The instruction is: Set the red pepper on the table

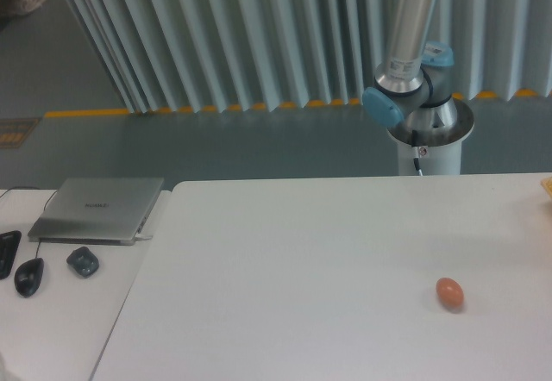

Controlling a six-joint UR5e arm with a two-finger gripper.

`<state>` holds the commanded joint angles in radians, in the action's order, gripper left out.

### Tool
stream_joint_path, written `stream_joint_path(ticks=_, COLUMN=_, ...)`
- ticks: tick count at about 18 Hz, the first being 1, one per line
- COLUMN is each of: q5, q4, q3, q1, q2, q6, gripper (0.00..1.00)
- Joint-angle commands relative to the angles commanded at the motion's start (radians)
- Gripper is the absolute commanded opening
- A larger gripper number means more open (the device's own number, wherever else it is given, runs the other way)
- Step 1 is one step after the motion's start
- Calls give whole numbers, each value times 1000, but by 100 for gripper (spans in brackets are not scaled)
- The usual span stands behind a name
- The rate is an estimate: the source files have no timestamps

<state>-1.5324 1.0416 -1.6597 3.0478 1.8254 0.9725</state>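
White and matte, the wide bench [285,260] fills most of the view, and the only loose thing on it is an orange-brown egg [449,293] lying on its side toward the right front, well apart from everything else. That is not the thing the task asks for. No red pepper shows anywhere in this view, neither on the bench nor in the air above it, so where it is cannot be told.

Only the lower part of the arm [410,45] is visible, rising from its round base [431,135] behind the far edge of the bench and leaving the picture at the top. The pincer is out of sight above the frame, so whether it is spread or closed, and whether it carries anything, cannot be told either. If the pepper is being carried, it would most likely be up there with the pincer.

A small yellowish sliver [547,185] sits at the right edge, too cropped to identify. Left of the bench stands a narrower desk [52,312] with a closed laptop [99,210] and two mice [83,261], kept clear of the working area.
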Motion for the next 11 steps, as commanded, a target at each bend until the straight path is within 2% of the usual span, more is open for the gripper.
stream_joint_path(ticks=4, q5=5, q4=11, q3=-54, q1=60, q2=3, q6=113, gripper=100)
stream_joint_path(ticks=11, q5=66, q4=11, q3=-106, q1=98, q2=9, q6=84, gripper=100)
